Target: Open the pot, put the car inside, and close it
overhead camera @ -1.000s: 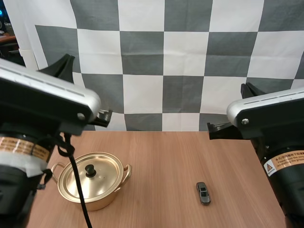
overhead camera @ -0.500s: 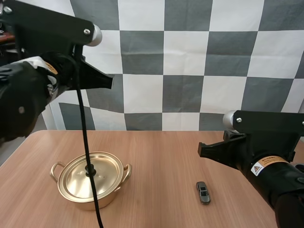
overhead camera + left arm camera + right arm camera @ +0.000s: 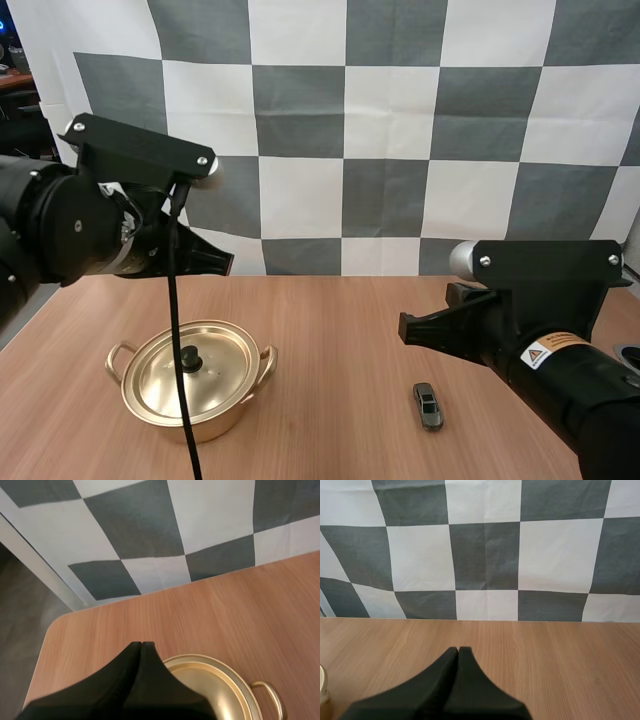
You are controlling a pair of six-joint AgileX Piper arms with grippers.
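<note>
A table (image 3: 340, 330) of light brown wood, its grain running from front to back, lies under soft, even light. Its far left corner is rounded, and past that edge a dull grey floor (image 3: 20, 630) shows, darker than the tabletop

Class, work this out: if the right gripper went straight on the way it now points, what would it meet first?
Likely just bare table, though depth is unclear. The right gripper, shut, points across open wood; the pot sits off to its side.
</note>
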